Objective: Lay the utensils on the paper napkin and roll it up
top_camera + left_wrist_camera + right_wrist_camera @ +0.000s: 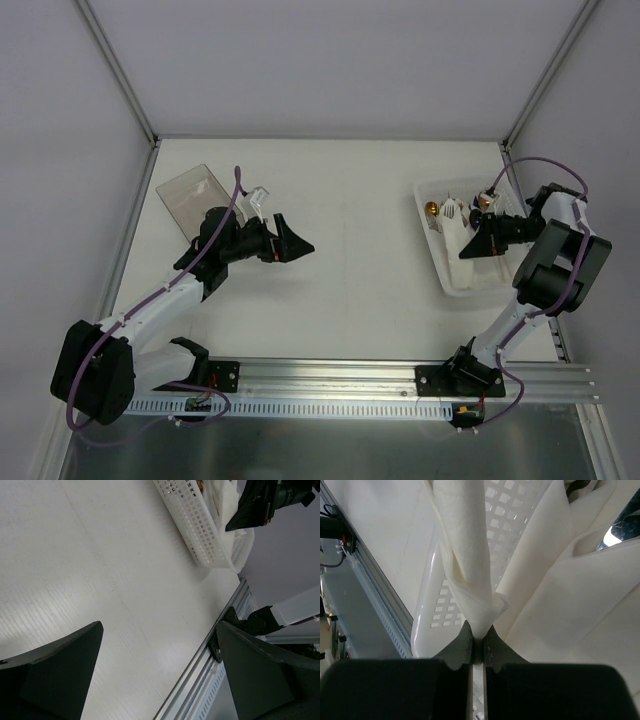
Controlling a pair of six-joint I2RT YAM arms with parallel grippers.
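The white worktop (pixel 350 260) carries a clear plastic box (pixel 188 196) at its far left and — well apart — a white perforated tray (pixel 455 280) at the right; a metal rail (pixel 340 372) edges its near side.

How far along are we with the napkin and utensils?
Nothing looks finished. In hand: the right gripper is shut on the paper napkin, over the white tray. The left gripper hangs open, empty. Left: spreading the napkin on the table, laying the utensils, rolling.

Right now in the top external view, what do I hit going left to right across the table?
In order: clear plastic box → left gripper, open → white tray, with the right gripper over it.
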